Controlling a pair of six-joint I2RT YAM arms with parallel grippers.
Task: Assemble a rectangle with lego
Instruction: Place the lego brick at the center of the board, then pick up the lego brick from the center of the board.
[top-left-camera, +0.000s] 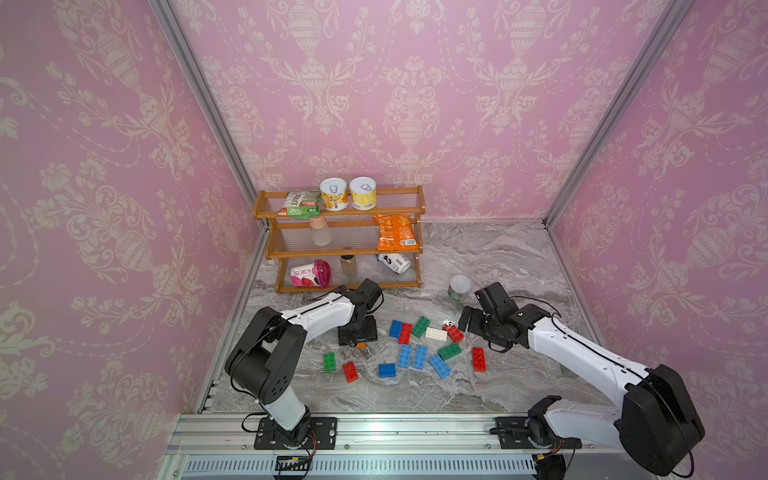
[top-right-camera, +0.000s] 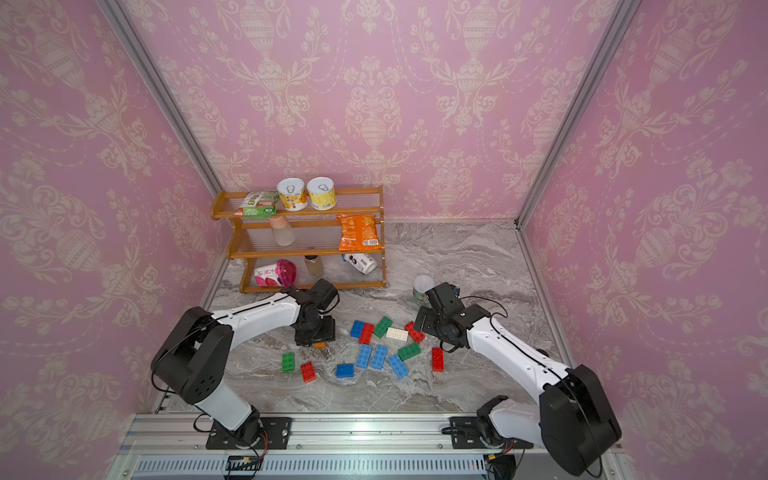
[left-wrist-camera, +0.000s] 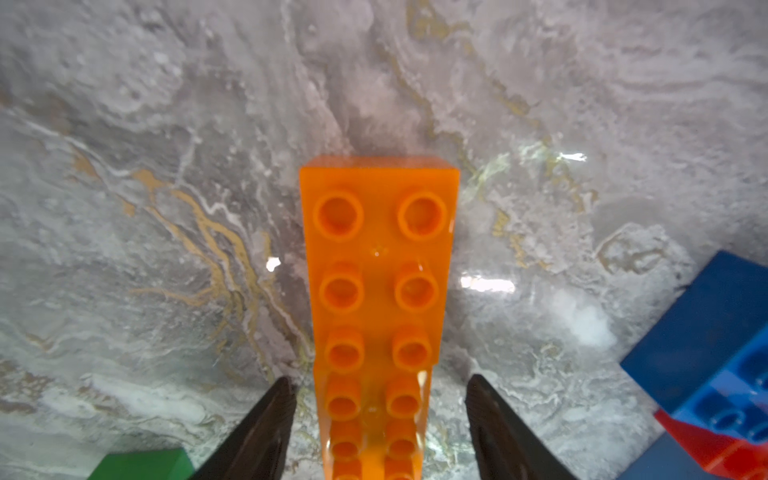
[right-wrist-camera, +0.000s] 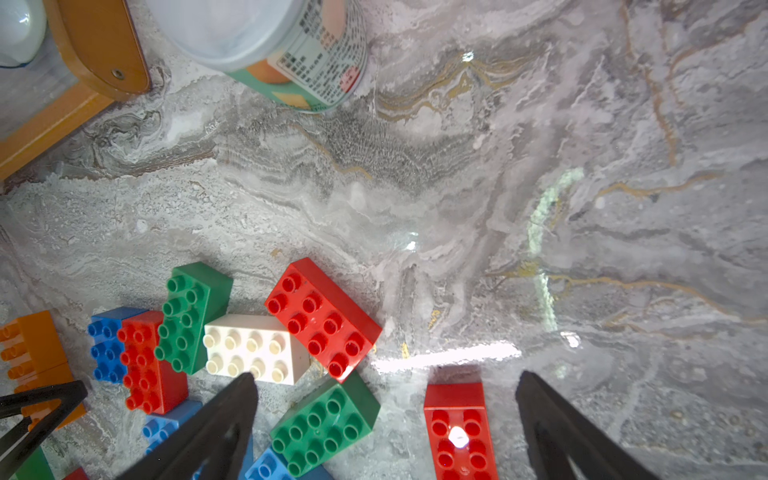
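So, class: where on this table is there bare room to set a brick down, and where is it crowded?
Free: the marble strip between the front rail and the bricks; also the far stretch right of the shelf, behind the can. Crowded: the middle, around the white brick, where bricks lie touching.

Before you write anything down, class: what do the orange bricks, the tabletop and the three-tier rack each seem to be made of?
Orange bricks: likely moulded plastic, glossy, with highlights on the studs.
Tabletop: polished marble or a marble-print sheet, with grey veining, gold streaks and bright reflections; which, I cannot tell.
Rack: apparently a varnished wood frame, smooth and brown, with ribbed translucent shelves, probably plastic.
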